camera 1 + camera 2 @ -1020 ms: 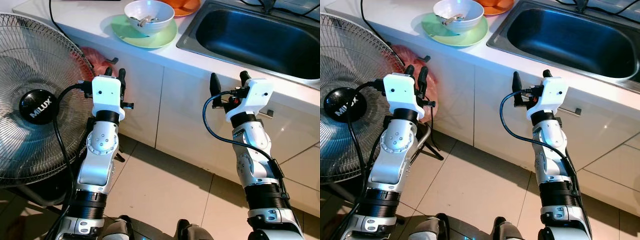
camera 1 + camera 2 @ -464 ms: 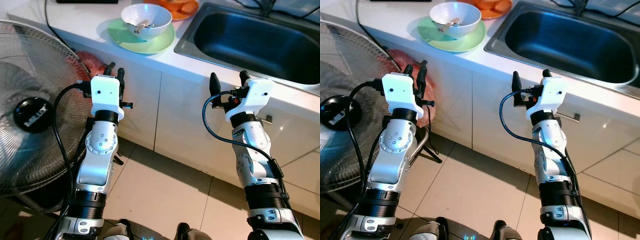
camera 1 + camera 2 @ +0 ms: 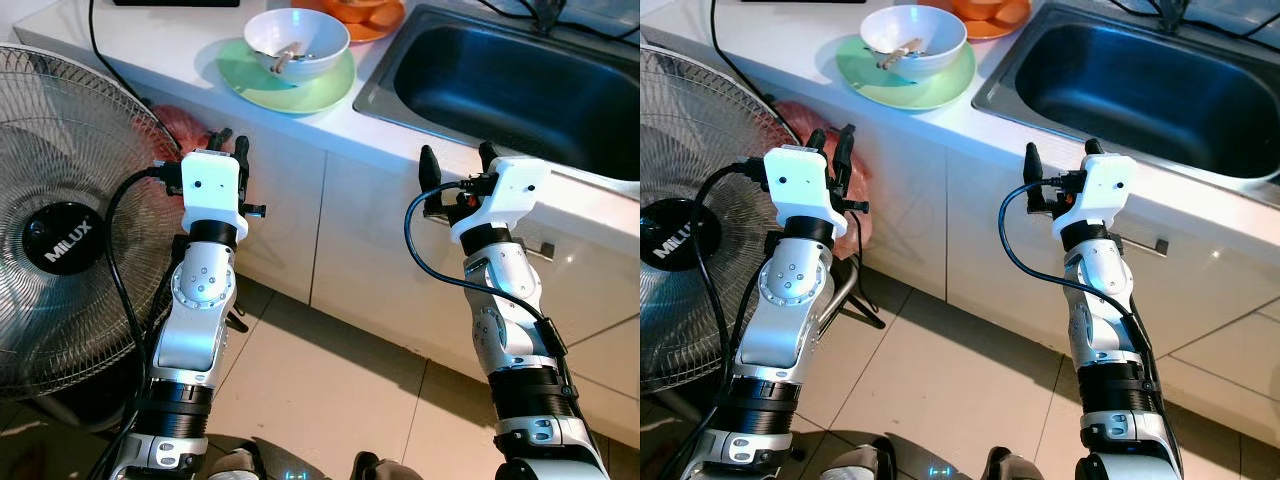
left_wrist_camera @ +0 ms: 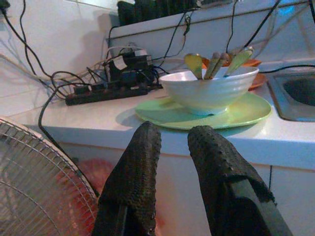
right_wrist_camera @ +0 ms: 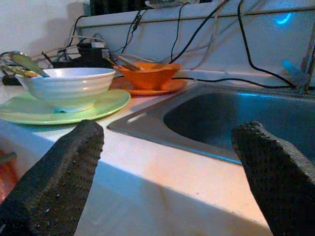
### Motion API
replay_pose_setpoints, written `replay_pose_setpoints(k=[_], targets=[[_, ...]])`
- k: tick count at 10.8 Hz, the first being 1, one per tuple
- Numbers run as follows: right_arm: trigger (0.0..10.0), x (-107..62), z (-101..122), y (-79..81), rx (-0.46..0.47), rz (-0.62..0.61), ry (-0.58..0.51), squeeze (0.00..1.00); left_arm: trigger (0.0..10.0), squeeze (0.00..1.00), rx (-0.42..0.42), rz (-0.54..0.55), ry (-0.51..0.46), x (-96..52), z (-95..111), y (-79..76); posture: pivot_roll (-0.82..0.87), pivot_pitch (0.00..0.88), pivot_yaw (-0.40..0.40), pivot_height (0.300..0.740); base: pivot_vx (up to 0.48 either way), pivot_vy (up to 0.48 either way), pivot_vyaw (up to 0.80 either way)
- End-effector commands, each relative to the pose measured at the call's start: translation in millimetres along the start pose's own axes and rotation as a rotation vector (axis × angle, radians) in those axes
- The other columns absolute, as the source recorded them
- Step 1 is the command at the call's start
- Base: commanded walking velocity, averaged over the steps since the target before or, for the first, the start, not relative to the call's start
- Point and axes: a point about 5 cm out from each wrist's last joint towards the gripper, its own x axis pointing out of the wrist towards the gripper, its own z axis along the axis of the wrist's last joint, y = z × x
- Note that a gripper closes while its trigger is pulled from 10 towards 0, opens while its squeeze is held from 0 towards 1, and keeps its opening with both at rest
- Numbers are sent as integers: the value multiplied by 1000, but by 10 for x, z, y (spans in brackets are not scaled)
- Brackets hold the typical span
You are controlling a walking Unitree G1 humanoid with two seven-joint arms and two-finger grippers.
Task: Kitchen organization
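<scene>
Both arms are reaching forward over the tiled floor (image 3: 330, 390), a little above the height of the worktop (image 3: 330, 135), in front of its edge. The left gripper (image 3: 230, 150) is holding nothing, its fingers (image 4: 135, 177) nearly closed with only a narrow slit between them, and it is sitting just short of the white cabinet doors (image 3: 290, 210). A large standing fan (image 3: 70, 230) is crowding its outer side, with something red (image 3: 185, 115) bunched beyond it against the cabinet. The right gripper (image 3: 455, 165) is spread wide and empty, tips just above the worktop lip, with open floor between the two arms.

Ahead of the left gripper, a white bowl (image 3: 297, 40) holding utensils is resting on a green plate (image 3: 290, 85) whose rim is lying close to the worktop edge. An orange bowl (image 5: 148, 74) on an orange plate (image 5: 147, 89) is standing farther back. Directly ahead of the right gripper, the steel sink (image 3: 520, 90) is opening beyond a thin strip of worktop. A power strip (image 4: 106, 93) and cables are lying along the back wall.
</scene>
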Motion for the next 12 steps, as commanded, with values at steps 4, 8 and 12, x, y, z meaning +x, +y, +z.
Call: replay_pose_setpoints(k=[4, 8, 12], targets=[[10000, -18, -32, 3, -4, 3, 11, 0, 10000, 0, -3, -9, -12, 4, 10, -16, 72, 173, -31, 740, 303, 0, -200], [10000, -17, -37, -7, -10, -1, 16, 0, 10000, 0, -1, 1, -6, -6, -1, 6, 72, 178, -35, 740, 353, 0, 0], [10000, -21, -42, -2, -17, 3, 19, 0, 10000, 0, -3, -2, -9, -12, 3, -5, 71, 180, -36, 740, 449, 0, 0]])
